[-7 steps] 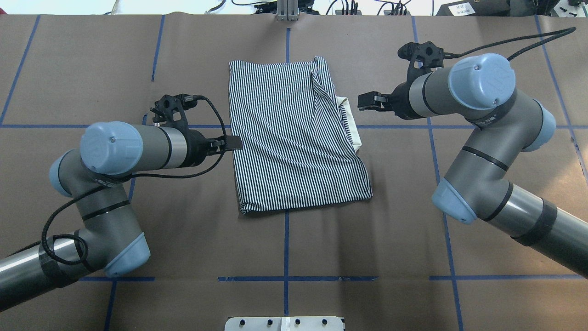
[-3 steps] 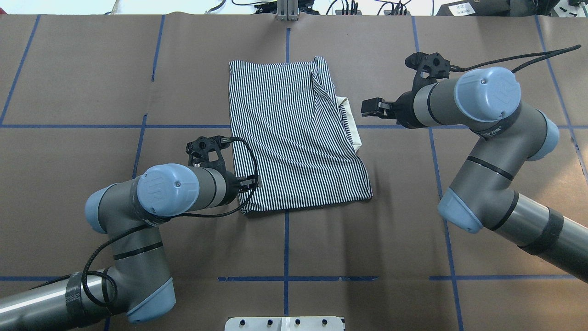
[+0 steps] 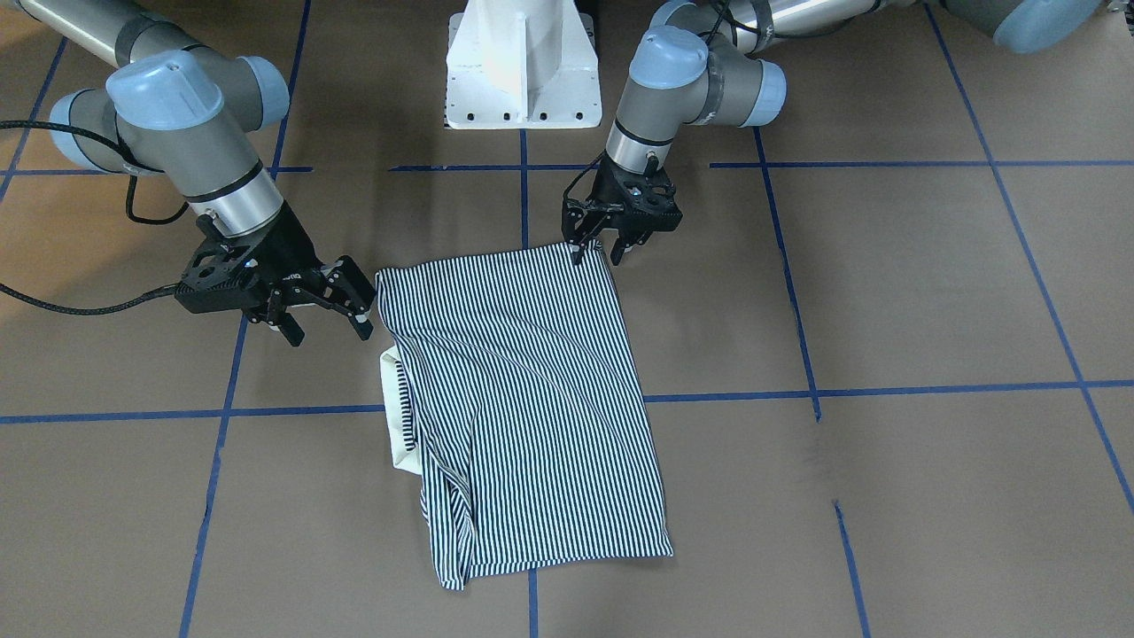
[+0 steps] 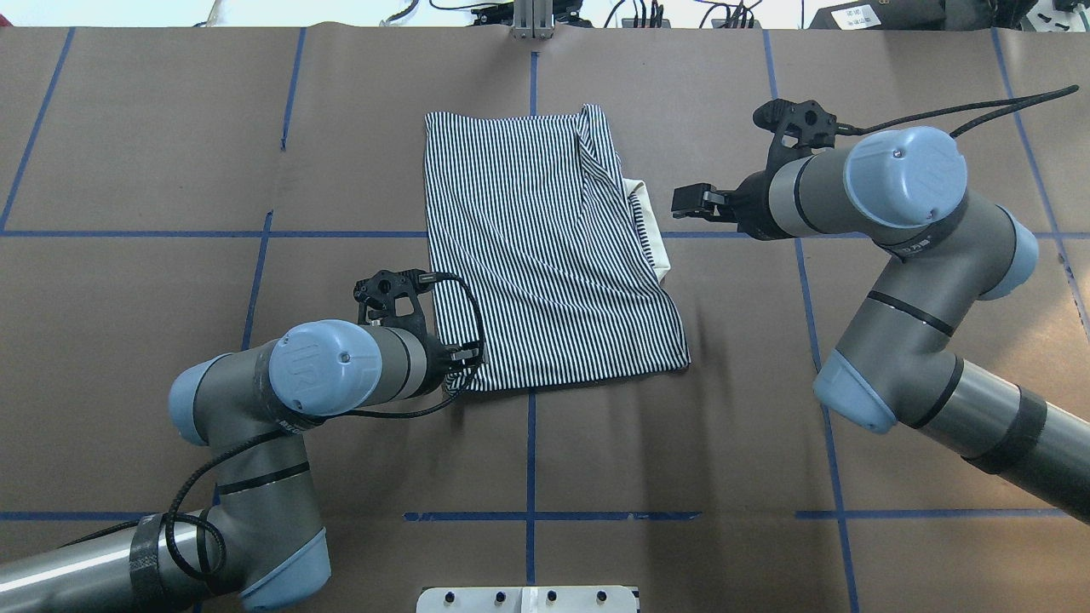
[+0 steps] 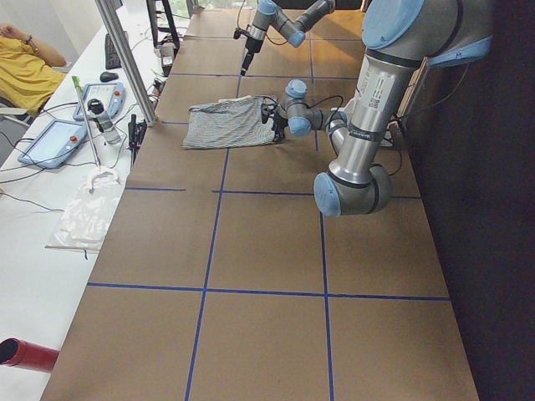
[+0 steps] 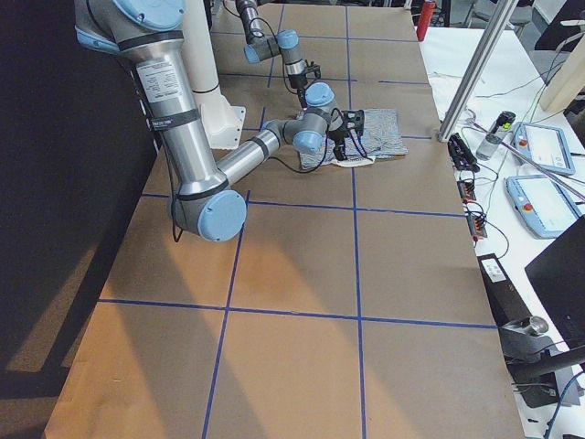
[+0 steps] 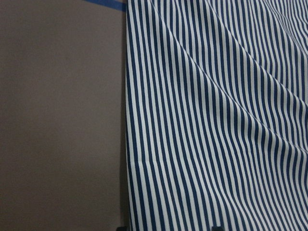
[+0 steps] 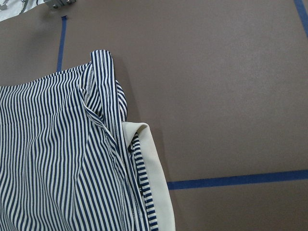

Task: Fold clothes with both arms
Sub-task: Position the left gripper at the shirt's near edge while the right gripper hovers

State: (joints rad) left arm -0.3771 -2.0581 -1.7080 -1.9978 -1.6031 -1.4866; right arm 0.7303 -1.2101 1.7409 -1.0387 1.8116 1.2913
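Overhead: left gripper nearer, jaws spread, empty, astride polo shirt 7 o'clock corner; right gripper jaws spread, empty, at 3 o'clock.

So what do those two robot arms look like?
The left arm and right arm are silver-grey jointed tubes with light blue joint caps. Black braided cables run along them, black tape bands wrap the lower tubes. The left gripper and right gripper are black, two-fingered.
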